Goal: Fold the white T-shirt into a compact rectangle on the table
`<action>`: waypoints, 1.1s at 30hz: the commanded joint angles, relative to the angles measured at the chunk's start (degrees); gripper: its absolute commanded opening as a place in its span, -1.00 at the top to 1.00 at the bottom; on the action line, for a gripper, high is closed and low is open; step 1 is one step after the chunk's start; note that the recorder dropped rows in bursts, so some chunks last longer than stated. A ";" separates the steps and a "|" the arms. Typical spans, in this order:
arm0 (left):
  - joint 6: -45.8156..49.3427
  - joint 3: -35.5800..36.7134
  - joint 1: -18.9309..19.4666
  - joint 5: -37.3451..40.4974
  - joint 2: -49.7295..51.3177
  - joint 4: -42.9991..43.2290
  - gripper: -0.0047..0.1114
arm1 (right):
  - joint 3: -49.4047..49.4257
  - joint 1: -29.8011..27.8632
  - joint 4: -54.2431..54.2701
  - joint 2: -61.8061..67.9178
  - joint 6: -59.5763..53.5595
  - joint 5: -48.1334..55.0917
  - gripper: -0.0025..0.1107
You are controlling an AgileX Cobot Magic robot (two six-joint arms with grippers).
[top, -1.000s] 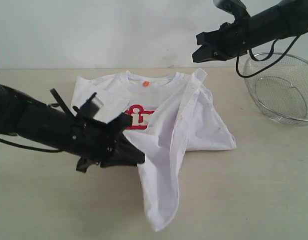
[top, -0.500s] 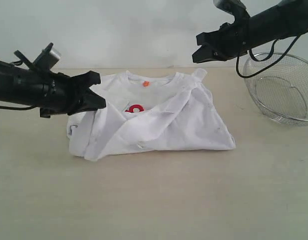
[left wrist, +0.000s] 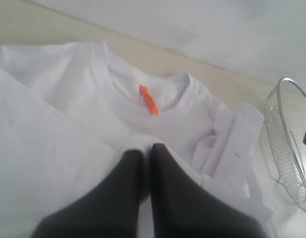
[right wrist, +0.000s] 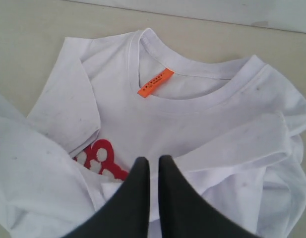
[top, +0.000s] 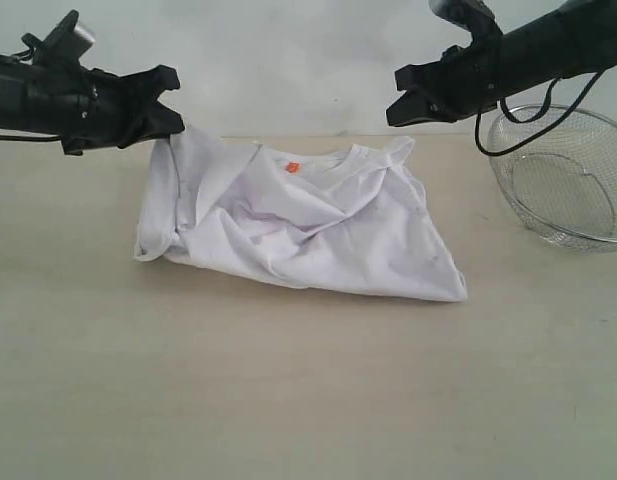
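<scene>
Cotton in soft, rumpled folds: the white T-shirt (top: 318, 235) lies on the matte beige desk (top: 288, 400), one edge drawn up into your left hand (left wrist: 147, 148), clamped shut on it. Your right hand (right wrist: 153, 162) hangs above it, closed and empty.

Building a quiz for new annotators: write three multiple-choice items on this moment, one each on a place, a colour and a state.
1. In the exterior view, the round silver wire-mesh basket stands: A left of the white cotton T-shirt; B right of it; C on it.
2. The shirt's small fabric neck tag is: A blue; B orange; C green.
3. The fingers of the black right gripper are: A wide open; B clamped on the basket; C shut, empty.
Answers: 1 B, it sits near the view's right edge; 2 B, orange shows at the collar; 3 C, they meet, holding nothing.
</scene>
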 commanded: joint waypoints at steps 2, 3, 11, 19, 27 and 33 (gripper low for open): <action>0.41 -4.77 1.53 -0.77 4.49 0.18 0.84 | -0.41 -0.23 -0.68 -0.64 -0.16 0.80 0.91; 0.41 -5.44 1.74 -0.77 5.42 0.18 0.84 | -0.41 -0.23 -0.81 -0.64 -0.16 0.94 0.91; 2.22 -7.06 2.18 -5.14 10.95 0.41 0.84 | -0.41 -0.23 -1.23 -0.64 -0.37 1.82 0.91; 4.31 -11.58 2.18 -7.45 15.30 0.41 0.84 | -0.41 -0.23 -1.23 -0.64 -0.37 5.77 0.91; 4.31 -14.62 2.18 -6.85 17.97 0.41 0.84 | -0.41 -0.23 -2.12 -0.64 -0.37 6.73 0.91; 4.31 -14.62 2.18 -5.49 18.48 1.38 0.74 | -0.41 -0.23 -3.96 -0.64 -0.37 8.86 0.91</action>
